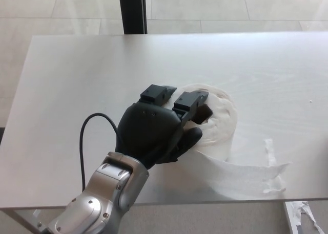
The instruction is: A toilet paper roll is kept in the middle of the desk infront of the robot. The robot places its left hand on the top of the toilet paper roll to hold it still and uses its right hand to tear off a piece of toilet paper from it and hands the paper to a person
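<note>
At the far left, a black cable (84, 142) loops up over the pale grey desk (77, 75) beside the silver forearm (102, 198), which rises from the lower left corner of the head view. Next comes the left hand (154, 131), black and bulky, resting on the left part of the toilet paper roll (220, 121). Its two thick fingers (190, 102) reach forward over the top of the roll, their blocky tips lying near the dark core hole (204, 112), while the thumb (188, 137) curls against the roll's near side; the hand is pressed down and lightly closed on the roll, holding it rather than lifting it. The roll stands on end near the middle of the desk, toward the near edge, its hollow core facing up. From its lower side a loose tail of paper (246, 177) runs out to the right, standing on its edge on the desk and ending in a ragged, torn edge close to the desk's front rim. Beyond the desk edge at the lower right, a scrap of white paper (305, 216) lies on the floor. The right hand does not show anywhere.
</note>
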